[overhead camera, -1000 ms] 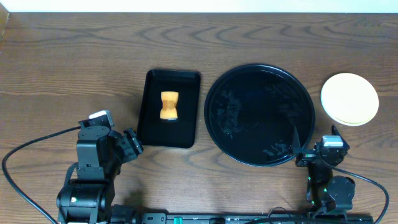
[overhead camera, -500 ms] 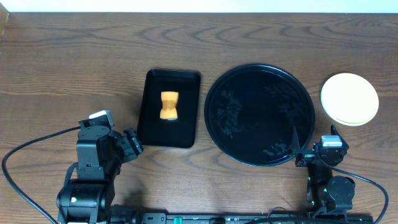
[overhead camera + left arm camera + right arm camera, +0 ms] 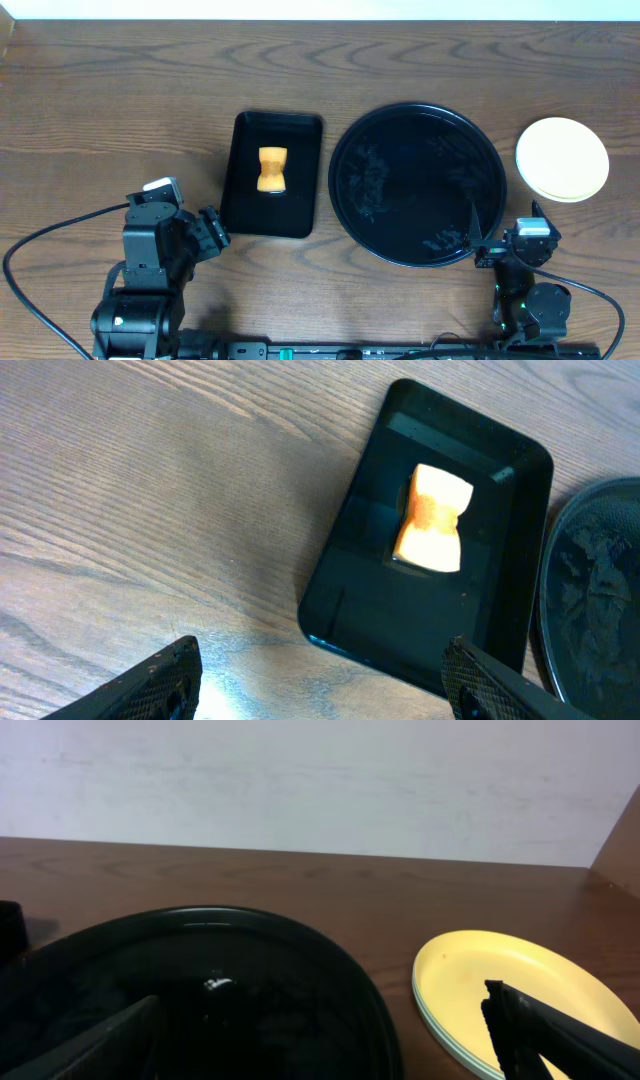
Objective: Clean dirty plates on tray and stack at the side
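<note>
The round black tray [image 3: 417, 185] sits right of centre with no plate on it; it also shows in the right wrist view [image 3: 220, 990]. The plates [image 3: 562, 158] lie stacked to its right, the pale yellow one on top with mint-blue rims just showing beneath in the right wrist view [image 3: 510, 990]. My left gripper [image 3: 212, 232] is open and empty at the front left, near the rectangular tray's front corner [image 3: 320, 680]. My right gripper [image 3: 528, 238] is open and empty at the round tray's front right edge [image 3: 330, 1050].
A smaller rectangular black tray [image 3: 272, 215] left of the round tray holds an orange sponge [image 3: 271, 169], also seen in the left wrist view [image 3: 433, 520]. Cables trail along the table's front edge. A pale wall stands behind the table.
</note>
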`<state>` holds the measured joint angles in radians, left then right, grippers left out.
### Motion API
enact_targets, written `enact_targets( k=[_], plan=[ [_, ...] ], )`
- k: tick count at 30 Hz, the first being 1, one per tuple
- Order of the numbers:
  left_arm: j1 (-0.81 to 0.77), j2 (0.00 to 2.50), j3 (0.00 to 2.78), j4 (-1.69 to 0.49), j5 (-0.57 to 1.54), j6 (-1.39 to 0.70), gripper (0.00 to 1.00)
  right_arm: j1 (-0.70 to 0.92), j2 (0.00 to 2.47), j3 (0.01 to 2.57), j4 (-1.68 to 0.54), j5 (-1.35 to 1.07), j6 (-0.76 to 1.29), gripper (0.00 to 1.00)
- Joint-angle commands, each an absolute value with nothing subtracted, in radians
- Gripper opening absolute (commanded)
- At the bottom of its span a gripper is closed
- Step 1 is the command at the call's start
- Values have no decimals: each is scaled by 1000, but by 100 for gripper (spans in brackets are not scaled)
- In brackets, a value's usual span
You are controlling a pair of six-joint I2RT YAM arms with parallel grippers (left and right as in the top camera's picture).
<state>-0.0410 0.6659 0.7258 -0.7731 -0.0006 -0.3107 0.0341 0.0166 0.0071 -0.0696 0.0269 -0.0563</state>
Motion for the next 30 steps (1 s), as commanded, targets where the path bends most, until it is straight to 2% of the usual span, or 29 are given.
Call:
enact_targets(
  k=[1,5,9,20,25,30],
  plan=[
    [-37,662,722,-781,-14,-312,78,39,9,6,-74,19,-68,99],
    [-38,621,711,-796,-20,-307,78,39,9,6,-74,19,-68,99],
    [-38,523,616,-698,-20,-270,78,39,9,6,-74,19,-68,99],
    [15,101,124,-148,-9,-259,78,39,9,6,-74,19,-68,99],
    [17,2,2,28,-8,-151,78,39,9,6,-74,19,-68,99],
    [16,2,4,-82,7,-83,78,39,9,6,-74,19,-68,99]
  ],
)
